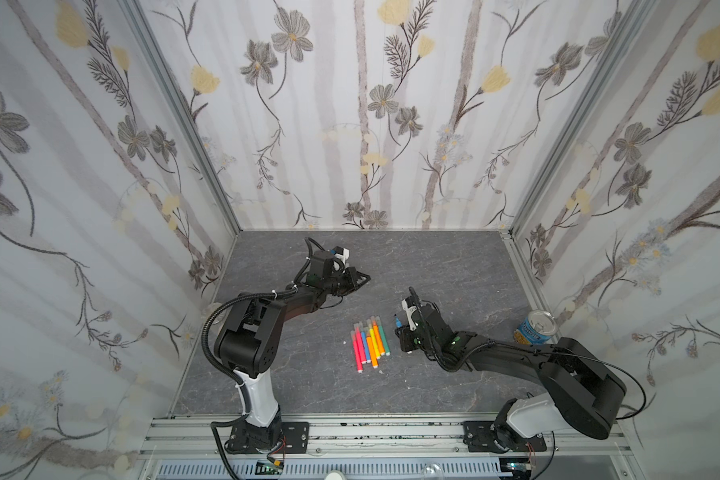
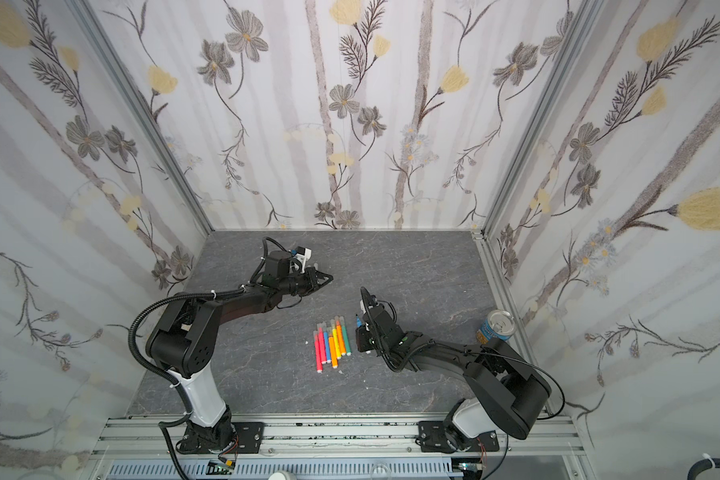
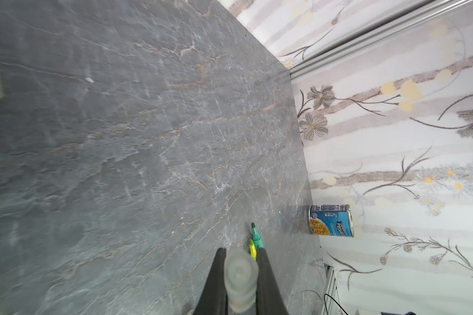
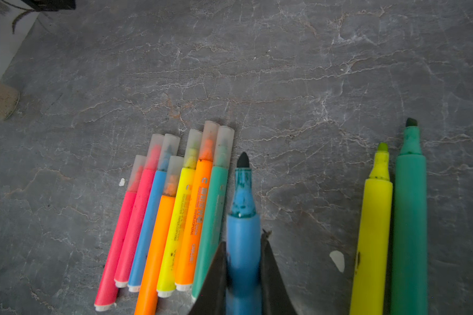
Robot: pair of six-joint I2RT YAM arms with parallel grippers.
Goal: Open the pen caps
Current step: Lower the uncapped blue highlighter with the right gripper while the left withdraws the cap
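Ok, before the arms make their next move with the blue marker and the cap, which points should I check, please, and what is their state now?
1. The blue plastic marker, dark tip bare, is held between the fingers of the right gripper: ok.
2. The translucent plastic cap is held in the left gripper, apart from the marker: ok.
3. Bare grey stone-pattern table beside the uncapped yellow marker and the uncapped green marker, for laying the blue one down: ok, it seems.
4. The row of seven bright markers opened: not ok, all are capped.
5. Caps of the yellow and green markers located: cannot tell.
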